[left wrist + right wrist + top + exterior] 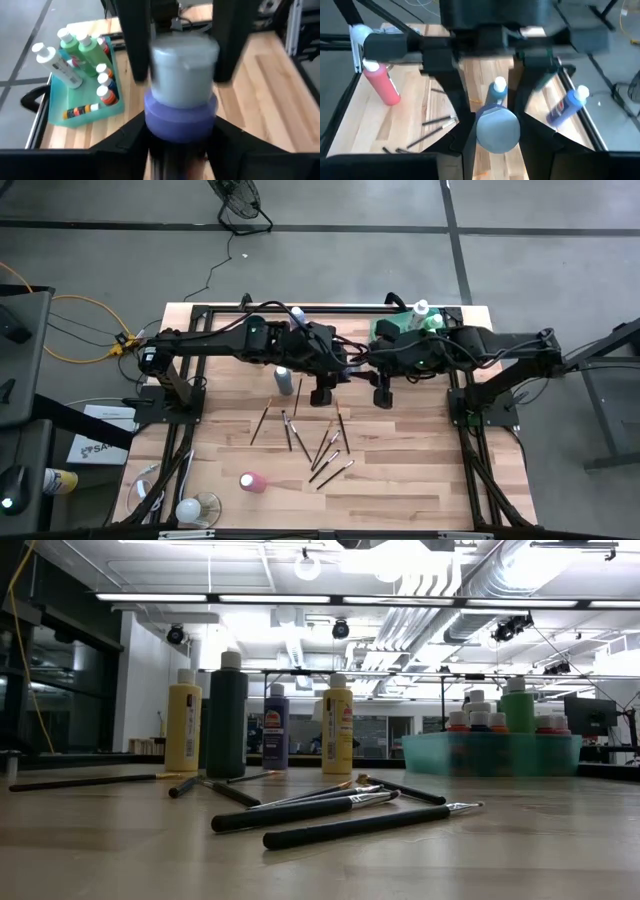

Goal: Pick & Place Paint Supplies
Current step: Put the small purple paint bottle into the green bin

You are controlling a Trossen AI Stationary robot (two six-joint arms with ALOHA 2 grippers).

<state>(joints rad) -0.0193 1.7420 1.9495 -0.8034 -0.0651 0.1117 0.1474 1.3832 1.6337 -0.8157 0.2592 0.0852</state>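
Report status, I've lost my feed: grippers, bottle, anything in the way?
Left gripper and right gripper both on purple bottle, right at its cap. Brushes loose on table. No obstruction seen.

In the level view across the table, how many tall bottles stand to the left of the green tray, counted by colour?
Yellow bottles: 2
Dark green bottle: 1
Purple-blue bottle: 1
Total: 4
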